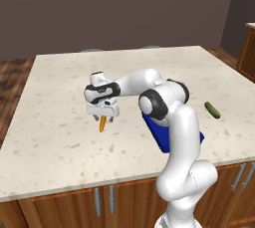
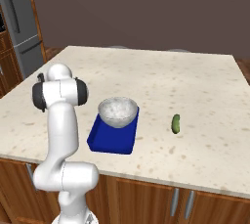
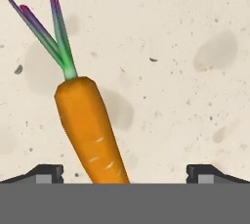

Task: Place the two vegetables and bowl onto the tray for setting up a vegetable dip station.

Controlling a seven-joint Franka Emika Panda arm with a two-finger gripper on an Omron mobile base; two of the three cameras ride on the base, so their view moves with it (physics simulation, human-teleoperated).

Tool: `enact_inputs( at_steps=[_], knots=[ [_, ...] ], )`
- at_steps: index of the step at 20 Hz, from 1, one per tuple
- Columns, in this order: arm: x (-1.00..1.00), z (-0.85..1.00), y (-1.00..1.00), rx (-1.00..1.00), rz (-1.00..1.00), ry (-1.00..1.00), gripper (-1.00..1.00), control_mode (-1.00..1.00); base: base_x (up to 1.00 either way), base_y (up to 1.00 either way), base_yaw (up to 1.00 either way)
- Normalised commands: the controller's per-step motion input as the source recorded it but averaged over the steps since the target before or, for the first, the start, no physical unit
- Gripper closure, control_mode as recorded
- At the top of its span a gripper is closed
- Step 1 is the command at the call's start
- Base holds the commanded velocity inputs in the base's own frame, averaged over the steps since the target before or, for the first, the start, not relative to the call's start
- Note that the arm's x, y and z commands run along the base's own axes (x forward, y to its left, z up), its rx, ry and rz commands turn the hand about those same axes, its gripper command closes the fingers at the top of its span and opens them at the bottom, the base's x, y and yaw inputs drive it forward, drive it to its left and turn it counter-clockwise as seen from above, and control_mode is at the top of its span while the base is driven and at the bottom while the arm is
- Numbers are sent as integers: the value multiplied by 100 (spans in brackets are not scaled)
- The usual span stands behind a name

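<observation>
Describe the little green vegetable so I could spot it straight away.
Look at the big speckled stone counter. Right of the blue tray holding the bowl, the cucumber lies alone on bare stone. It is dark green and stubby, unlike the orange carrot.

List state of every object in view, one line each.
gripper: open, low over the carrot, fingers either side of it
carrot: lying on the counter, not gripped
cucumber: lying on the counter, right of the tray, untouched
bowl: upright, on the tray's far end
tray: flat on the counter near its front edge, holding the bowl
counter: carries the tray and both vegetables
</observation>
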Motion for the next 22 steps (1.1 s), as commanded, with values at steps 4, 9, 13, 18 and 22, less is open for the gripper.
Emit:
enact_inputs(
  at_steps=[4, 9, 13, 18, 22],
  knots=[
    [6, -17, 0, 0, 0, -2, -100, -100, 0, 0, 0],
    [5, -14, 0, 0, 0, -5, -100, -100, 0, 0, 0],
    [4, -13, 0, 0, 0, -7, -100, -100, 0, 0, 0],
    [2, -12, 0, 0, 0, -8, -100, -100, 0, 0, 0],
    [5, -15, 0, 0, 0, -3, 100, -100, 0, 0, 0]
  ],
)
